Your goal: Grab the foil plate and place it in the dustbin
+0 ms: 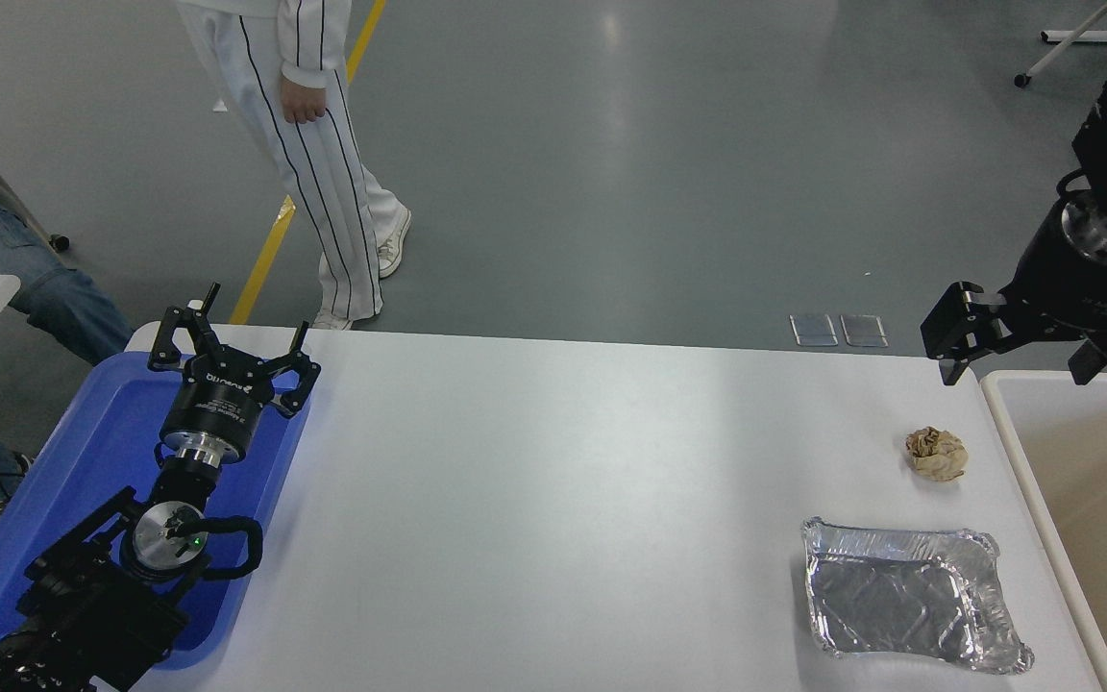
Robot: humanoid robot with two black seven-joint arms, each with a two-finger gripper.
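Foil plate [911, 601] sits untouched near the table's [553, 461] front right corner, beside the dustbin [1005, 404]. Right gripper [1015, 351] hangs high, jaws open. That thin rim could easily crumple or slip out.

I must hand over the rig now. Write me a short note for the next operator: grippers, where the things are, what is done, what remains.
Left gripper: parked over the blue tray at the table's left, jaws open, empty.
Right gripper: up at the right edge, above the table's far right corner, beside the dustbin, jaws open, empty.
Foil plate: lies on the table, near right, next to the dustbin, untouched.
Paper ball: beyond the plate, not part of the job.
Done: nothing yet.
Left: grasp the plate, lift it, drop it in the dustbin.
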